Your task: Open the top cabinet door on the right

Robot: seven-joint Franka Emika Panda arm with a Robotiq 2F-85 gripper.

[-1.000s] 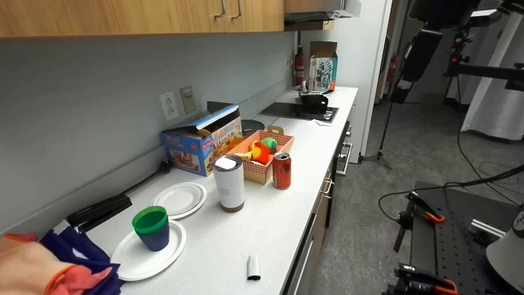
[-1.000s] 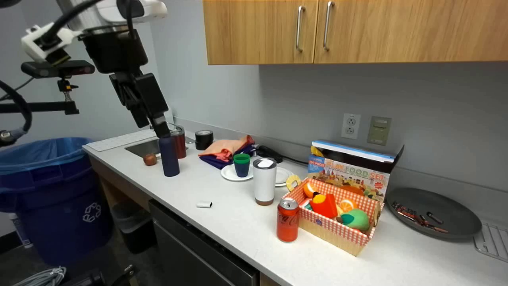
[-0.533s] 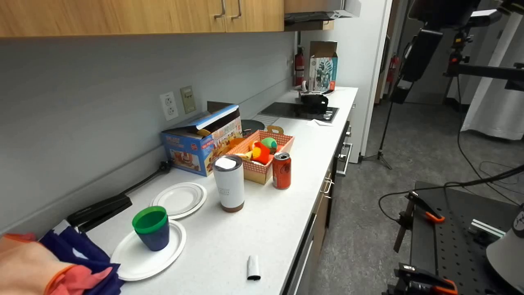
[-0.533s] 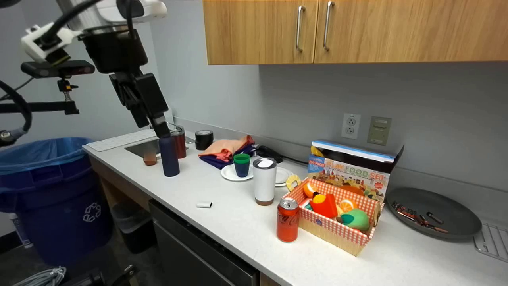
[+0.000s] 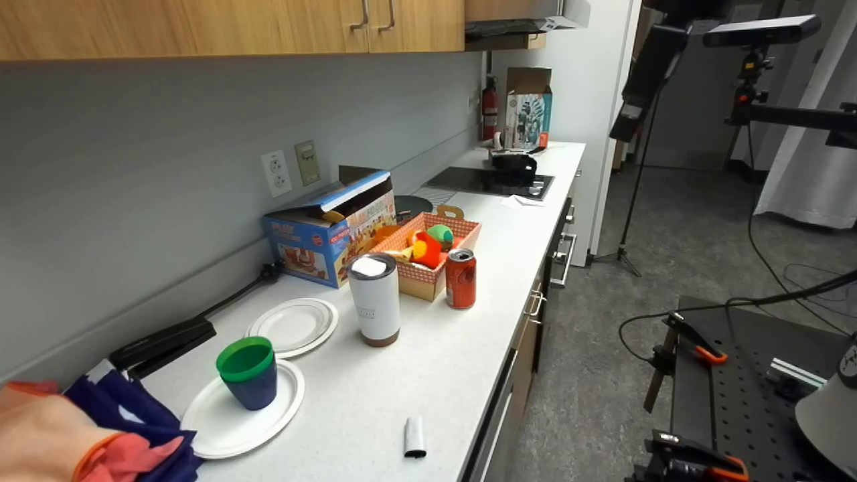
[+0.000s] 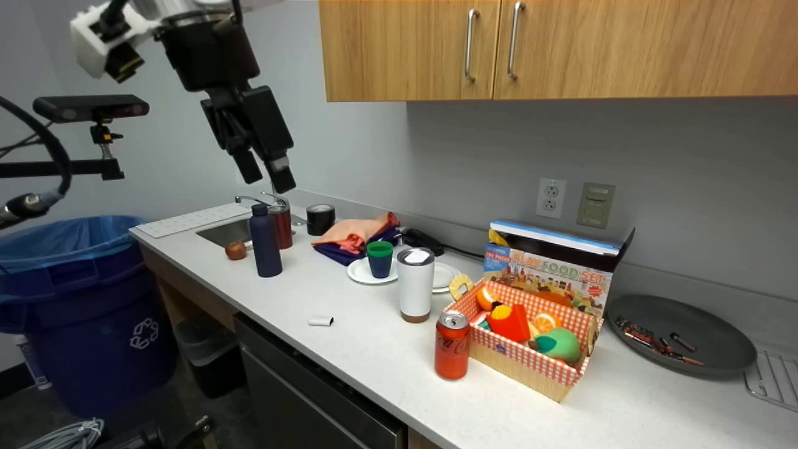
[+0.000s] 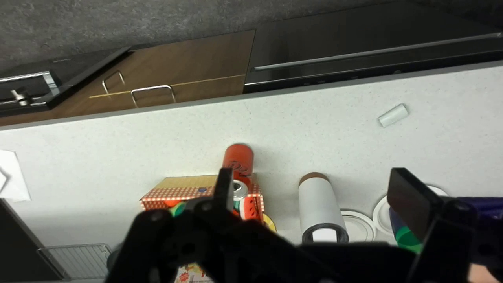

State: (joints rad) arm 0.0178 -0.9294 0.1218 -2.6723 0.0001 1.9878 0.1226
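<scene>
The right top cabinet door (image 6: 648,50) is a flat light-brown wood-grain panel, closed. Its silver bar handle (image 6: 515,40) is upright by its left edge, near the bottom. The same door (image 5: 425,27) and handle (image 5: 388,15) show in an exterior view, cut by the top edge. My gripper (image 6: 268,178) is in the air left of and lower than the cabinet, pointing down, apart from the handle. It also shows dark in an exterior view (image 5: 626,124). In the wrist view the gripper (image 7: 312,188) has its fingers wide apart with nothing held. The cabinet is out of the wrist view.
The left cabinet door (image 6: 405,50) is closed beside it. On the counter (image 6: 374,349) stand a white tumbler (image 6: 416,284), a red can (image 6: 452,346), a checked food box (image 6: 523,368), a dark blue bottle (image 6: 265,243) and plates. A camera on a stand (image 6: 90,108) is behind the arm.
Between half a second ago and now, my gripper has risen and moved toward the counter and cabinet, rightward in an exterior view. The cabinet doors and counter objects have not moved.
</scene>
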